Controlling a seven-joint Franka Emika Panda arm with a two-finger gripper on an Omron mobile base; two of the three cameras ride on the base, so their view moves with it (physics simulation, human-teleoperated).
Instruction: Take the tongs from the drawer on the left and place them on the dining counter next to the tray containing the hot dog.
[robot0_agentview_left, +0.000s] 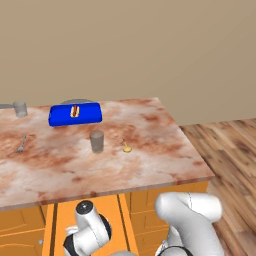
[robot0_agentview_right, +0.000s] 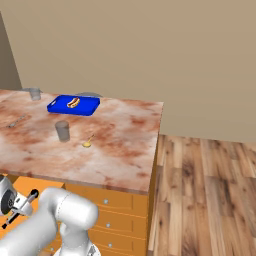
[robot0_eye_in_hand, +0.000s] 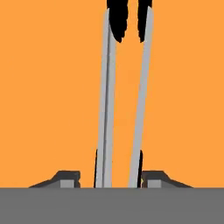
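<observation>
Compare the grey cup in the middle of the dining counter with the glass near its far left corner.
The grey cup is opaque and dull grey; the glass looks paler and see-through. The grey cup stands mid-slab on the dining counter, nearer the robot than the tray; the glass stands far back at the left, beyond the fork. The cup appears larger, though it is also nearer. Both stand upright.

White robot arm reaching low, wrist turned downward.
The gripper (robot0_eye_in_hand: 118, 177) pointed straight down, its two dark fingertips (robot0_eye_in_hand: 70, 178) set a moderate way apart, one on each outer side of a pair of grey metal bars. Whether the fingertips pressed on the bars could not be made out.
</observation>
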